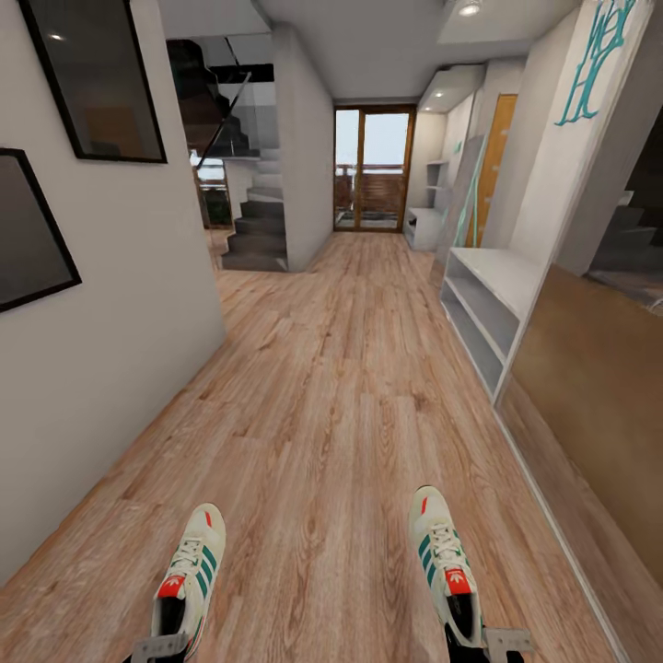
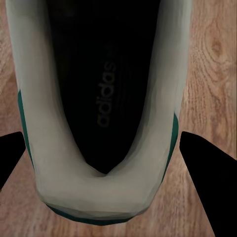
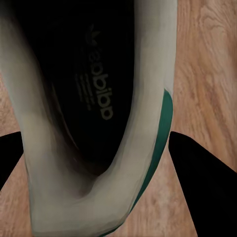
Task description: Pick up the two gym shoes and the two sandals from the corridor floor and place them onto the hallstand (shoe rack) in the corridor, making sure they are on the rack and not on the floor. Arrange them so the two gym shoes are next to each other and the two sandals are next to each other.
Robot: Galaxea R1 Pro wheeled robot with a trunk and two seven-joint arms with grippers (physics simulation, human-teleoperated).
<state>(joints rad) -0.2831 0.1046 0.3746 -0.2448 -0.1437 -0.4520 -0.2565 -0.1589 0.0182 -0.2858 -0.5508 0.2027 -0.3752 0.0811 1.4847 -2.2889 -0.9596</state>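
– left end effector (image 1: 162, 645) first: its fingers (image 2: 210, 173) sit either side of the heel of the left gym shoe (image 1: 191, 571), and in the left wrist view each fingertip is up against the heel, so i'd call it clamped.

– and the right one?

– right end effector (image 1: 486, 643) is the same story: fingers astride the heel of the right gym shoe (image 1: 445, 564), no gaps showing on either side in its wrist view. both shoes are held up off the planks, toes pointing up the corridor, well apart from each other.

– so how to carry them well?

– keep each heel clamped between the fingers (the right shoe looks a bit skewed in its wrist view), i'd judge, so the toe doesn't droop on the drive.

– then the rack?

– the hallstand (image 1: 493, 304) stands ahead along the right wall. keep both clear of the floor, drive over, and set them side by side on one shelf.
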